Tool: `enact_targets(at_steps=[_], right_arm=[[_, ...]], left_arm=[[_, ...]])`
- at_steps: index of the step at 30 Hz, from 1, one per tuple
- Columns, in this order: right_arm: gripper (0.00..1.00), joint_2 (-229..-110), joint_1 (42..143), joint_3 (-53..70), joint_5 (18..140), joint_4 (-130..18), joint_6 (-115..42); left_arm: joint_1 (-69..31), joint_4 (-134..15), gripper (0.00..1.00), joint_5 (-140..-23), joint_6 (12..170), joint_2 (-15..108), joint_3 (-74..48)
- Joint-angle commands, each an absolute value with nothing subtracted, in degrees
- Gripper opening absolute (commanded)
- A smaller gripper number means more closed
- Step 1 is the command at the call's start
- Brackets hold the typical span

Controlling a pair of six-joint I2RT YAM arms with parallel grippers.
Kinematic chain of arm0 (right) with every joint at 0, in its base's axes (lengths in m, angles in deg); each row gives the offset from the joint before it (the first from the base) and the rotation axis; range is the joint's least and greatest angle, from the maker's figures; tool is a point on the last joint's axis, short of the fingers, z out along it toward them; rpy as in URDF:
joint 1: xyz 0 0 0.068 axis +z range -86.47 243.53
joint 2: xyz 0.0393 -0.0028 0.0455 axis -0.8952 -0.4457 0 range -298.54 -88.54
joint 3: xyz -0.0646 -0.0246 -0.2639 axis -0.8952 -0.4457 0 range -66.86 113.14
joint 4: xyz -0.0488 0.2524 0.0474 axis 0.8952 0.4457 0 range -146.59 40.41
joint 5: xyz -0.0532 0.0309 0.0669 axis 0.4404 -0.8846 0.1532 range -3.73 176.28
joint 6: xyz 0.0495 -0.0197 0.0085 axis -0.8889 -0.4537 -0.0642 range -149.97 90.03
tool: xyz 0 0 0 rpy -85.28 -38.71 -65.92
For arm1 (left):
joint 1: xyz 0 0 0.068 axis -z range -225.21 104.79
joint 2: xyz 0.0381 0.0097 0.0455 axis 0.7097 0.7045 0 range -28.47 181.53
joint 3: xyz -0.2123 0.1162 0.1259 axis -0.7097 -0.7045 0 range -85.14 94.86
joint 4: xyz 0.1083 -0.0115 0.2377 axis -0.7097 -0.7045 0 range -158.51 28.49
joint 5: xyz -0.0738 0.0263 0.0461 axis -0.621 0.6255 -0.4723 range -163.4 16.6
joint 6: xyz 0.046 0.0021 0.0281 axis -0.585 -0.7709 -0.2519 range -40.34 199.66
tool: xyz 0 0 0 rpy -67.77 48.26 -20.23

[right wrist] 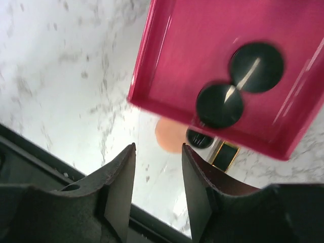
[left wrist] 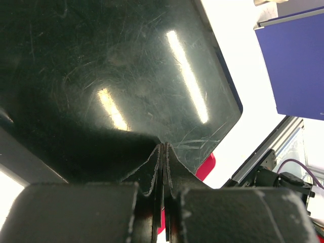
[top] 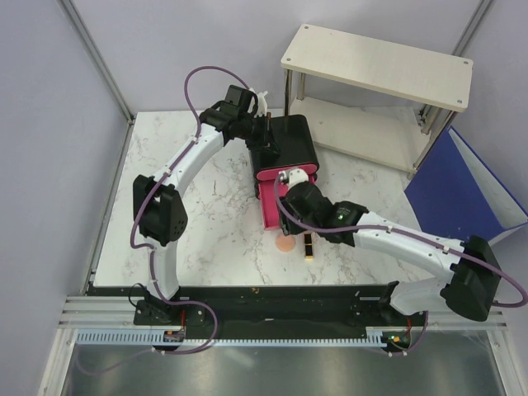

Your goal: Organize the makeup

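The black box (top: 290, 142) stands mid-table with its pink drawer (top: 271, 210) pulled out toward me. Two small black round jars (right wrist: 256, 67) (right wrist: 219, 105) lie in the drawer (right wrist: 172, 61). A round peach disc (top: 285, 245) and a black-gold lipstick (top: 308, 246) lie on the table just in front of the drawer, and both show in the right wrist view: disc (right wrist: 169, 135), lipstick (right wrist: 225, 154). My right gripper (top: 286, 191) (right wrist: 158, 147) hangs open and empty above the drawer's front. My left gripper (top: 264, 147) (left wrist: 164, 147) is shut, fingers together, against the box's glossy black top (left wrist: 126, 66). Bottles and tube are out of view.
A white two-tier shelf (top: 379, 62) stands at the back right. A blue folder (top: 462, 190) leans at the right edge. A black rail (top: 247, 293) runs along the near table edge. A dark round shape (right wrist: 199, 137) shows under the drawer front; I cannot tell what it is.
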State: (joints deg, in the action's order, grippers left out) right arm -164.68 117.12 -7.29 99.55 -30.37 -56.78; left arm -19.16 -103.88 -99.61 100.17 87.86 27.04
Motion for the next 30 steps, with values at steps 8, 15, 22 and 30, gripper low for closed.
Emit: enact_targets(at_steps=[8,15,22,30], right_arm=[[0.51,-168.60,131.03,-15.44,102.27,-34.43,-57.57],[0.65,-175.45,133.85,-14.13,112.98,-34.35,-59.50],[0.80,-180.38,133.85,-12.37,115.81,-36.02,-58.89],[0.81,-183.90,133.85,-12.54,110.45,-40.67,-57.57]], left_arm=[[-19.63,-115.48,0.02,-93.79,96.98,93.35,23.67],[-19.63,-115.39,0.02,-93.52,96.62,93.00,22.44],[-19.72,-115.48,0.02,-93.44,96.36,92.82,21.82],[-19.81,-115.47,0.02,-93.17,96.10,92.29,21.73]])
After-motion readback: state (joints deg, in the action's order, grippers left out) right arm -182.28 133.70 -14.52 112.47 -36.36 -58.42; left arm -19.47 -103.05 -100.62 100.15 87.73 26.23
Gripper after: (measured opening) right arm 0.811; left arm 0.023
